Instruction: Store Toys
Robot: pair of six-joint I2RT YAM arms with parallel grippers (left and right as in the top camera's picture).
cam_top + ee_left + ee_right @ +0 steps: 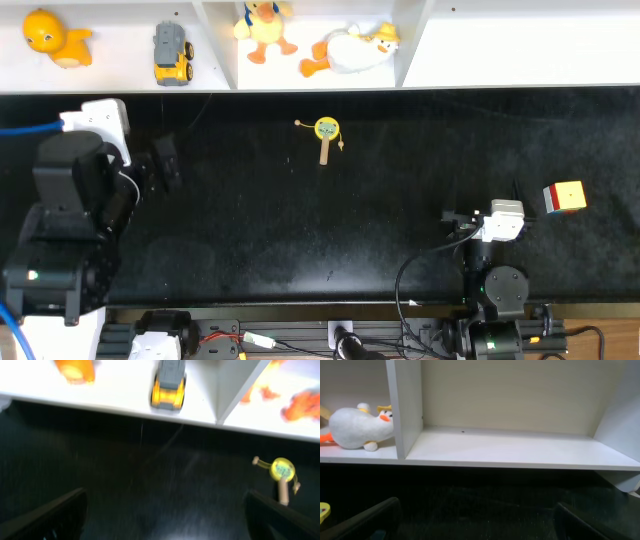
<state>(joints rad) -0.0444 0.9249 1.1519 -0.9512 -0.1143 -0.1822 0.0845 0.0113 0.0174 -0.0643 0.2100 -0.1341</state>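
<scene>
Robot lab, black worktop (300,230), white cubbies (520,45), cables (30,129)

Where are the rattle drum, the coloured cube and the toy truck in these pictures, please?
rattle drum (326,128), top view, on its round yellow head.
cube (568,196), top view, on its yellow face.
toy truck (169,394), left wrist view, on its yellow body.

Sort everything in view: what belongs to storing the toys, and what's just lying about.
Job: rattle and cube on the black table, still to store; orange duck, toy truck, yellow duck, white goose, already in the shelf.
Not the job: blue cable at the table's left edge.
</scene>
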